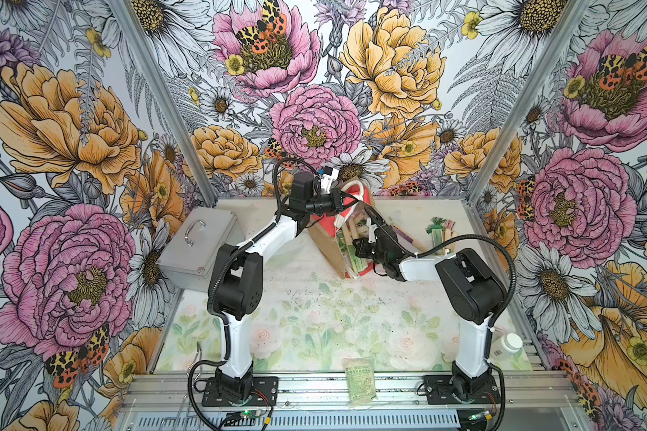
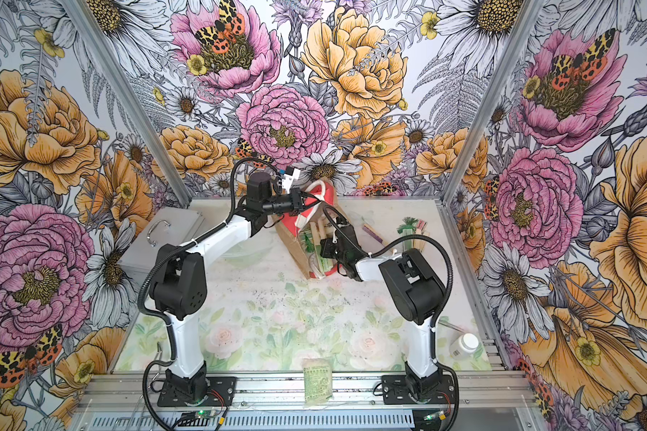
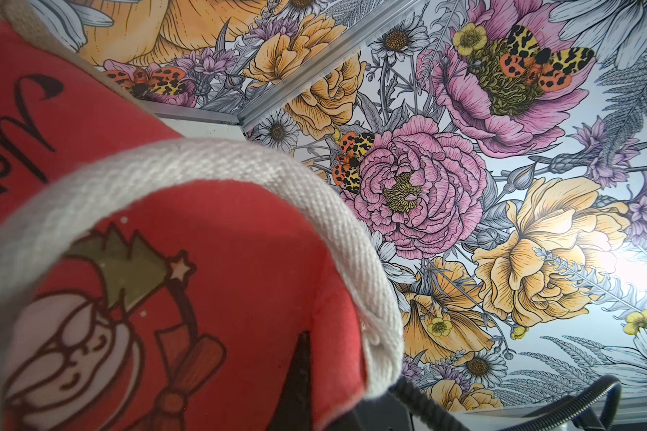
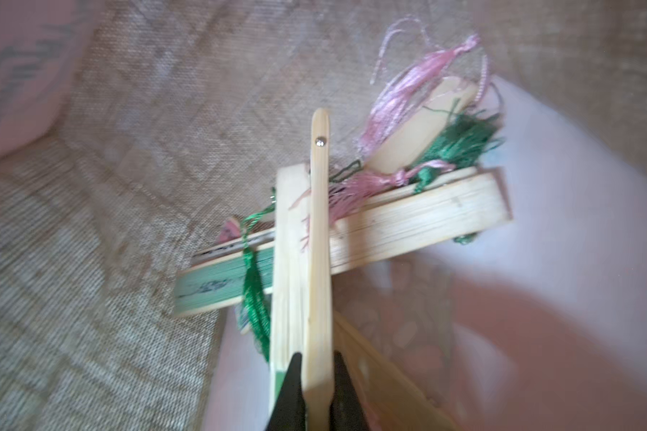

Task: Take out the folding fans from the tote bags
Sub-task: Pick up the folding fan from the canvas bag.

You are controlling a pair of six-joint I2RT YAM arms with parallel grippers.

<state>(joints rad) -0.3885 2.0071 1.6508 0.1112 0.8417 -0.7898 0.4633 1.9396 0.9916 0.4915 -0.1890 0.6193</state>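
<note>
1. Far left first: your left gripper (image 1: 348,197) is pressed together at the top rim of the boxy tan burlap tote bag (image 1: 327,250) with red faces. It seems to pinch the cloth just beside the white rope handle (image 3: 240,164). The bag leans tipped, mouth toward your other hand.
2. Inside that mouth, your right gripper (image 4: 317,356) is nipped onto a slim pale wooden folding fan (image 4: 320,224), one black finger on either side of its rib. That fan is gripped but not out yet.
3. Just past those fingers, a green-cloth fan (image 4: 217,287) lies crosswise beneath it, with a pink-tasselled fan (image 4: 419,127) beyond. So I judge at least two more to fetch.
4. Further right of that hand, on the floral tabletop (image 1: 314,317), lie a purple fan (image 2: 373,231) and a cluster of fans (image 2: 415,227) with a green tassel. Those are already out.
</note>
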